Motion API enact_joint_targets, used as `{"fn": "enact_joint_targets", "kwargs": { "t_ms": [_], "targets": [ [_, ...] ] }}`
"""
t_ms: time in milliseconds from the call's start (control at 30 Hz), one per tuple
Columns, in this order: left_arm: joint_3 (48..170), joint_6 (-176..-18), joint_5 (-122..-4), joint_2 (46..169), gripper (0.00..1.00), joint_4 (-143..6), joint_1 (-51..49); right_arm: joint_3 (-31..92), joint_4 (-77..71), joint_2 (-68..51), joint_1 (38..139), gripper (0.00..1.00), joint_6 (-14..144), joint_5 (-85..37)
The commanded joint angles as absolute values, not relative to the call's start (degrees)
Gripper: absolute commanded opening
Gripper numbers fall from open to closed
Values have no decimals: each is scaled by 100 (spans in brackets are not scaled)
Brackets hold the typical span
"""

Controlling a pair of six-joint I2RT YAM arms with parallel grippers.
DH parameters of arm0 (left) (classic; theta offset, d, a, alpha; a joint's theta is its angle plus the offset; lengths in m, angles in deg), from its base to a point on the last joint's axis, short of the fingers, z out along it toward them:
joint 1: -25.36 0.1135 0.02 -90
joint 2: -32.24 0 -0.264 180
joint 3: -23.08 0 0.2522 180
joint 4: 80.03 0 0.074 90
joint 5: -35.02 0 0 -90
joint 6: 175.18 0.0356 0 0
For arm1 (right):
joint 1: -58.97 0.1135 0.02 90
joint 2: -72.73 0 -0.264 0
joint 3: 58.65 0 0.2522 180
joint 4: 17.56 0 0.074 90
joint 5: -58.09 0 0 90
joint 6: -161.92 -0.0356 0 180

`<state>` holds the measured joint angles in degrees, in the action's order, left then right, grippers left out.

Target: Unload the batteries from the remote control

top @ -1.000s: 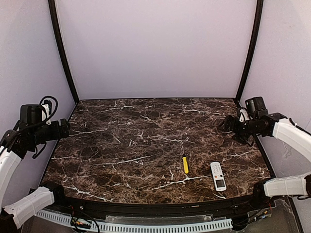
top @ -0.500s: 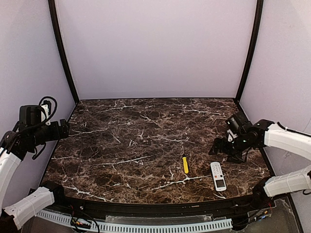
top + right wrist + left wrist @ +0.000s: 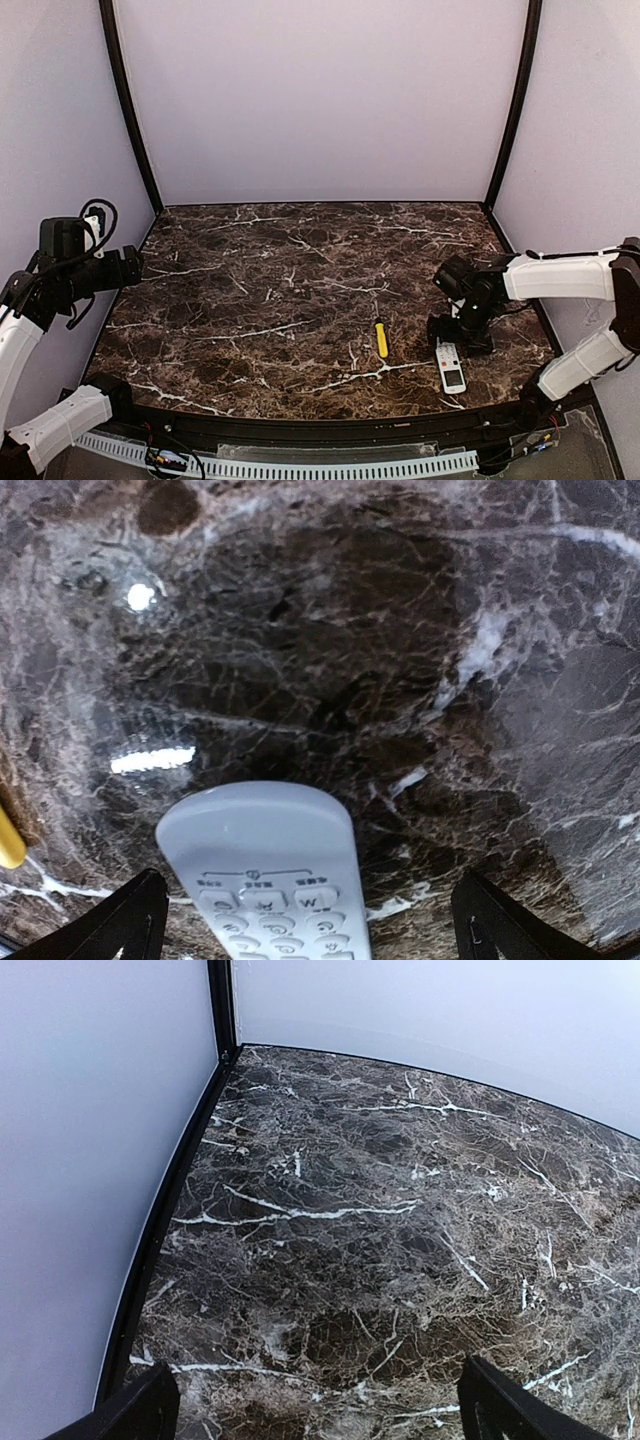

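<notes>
Remote control (image 3: pixel 450 363) lies flat on the front-right of the marble table (image 3: pixel 250 300), button side up. Its long axis runs near-to-far w/ a slight tilt, and the rounded far end points toward the R gripper (image 3: pixel 457 338).

Yellow-handled tool (image 3: pixel 381 338) lies just left of the remote, roughly parallel and apart from it (in the R wrist view only its yellow tip shows at the left edge).

R gripper hangs over the remote's far end w/ jaws spread wide. In the wrist view one finger sits on each side of the remote, the left one close to its edge, the right one well clear. Can't tell if it touches.

L gripper (image 3: pixel 125 265) is at the far-left table edge, well apart from the remote, jaws also wide w/ nothing between them.
</notes>
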<state>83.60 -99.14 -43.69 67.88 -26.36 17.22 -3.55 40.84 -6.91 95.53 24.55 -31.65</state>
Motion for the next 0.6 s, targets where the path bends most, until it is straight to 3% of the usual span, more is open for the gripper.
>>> {"fn": "enact_joint_targets", "kwargs": {
  "t_ms": [0,567],
  "targets": [
    [8276,-9875,-4424,6749,98,-2680,1706,-175,4188,-990,9665,97,2724,-3291],
    [8254,-9872,-4436,6705,97,-2698,1709,200,4242,-1748,9914,74,2956,-3377]
  ]
}}
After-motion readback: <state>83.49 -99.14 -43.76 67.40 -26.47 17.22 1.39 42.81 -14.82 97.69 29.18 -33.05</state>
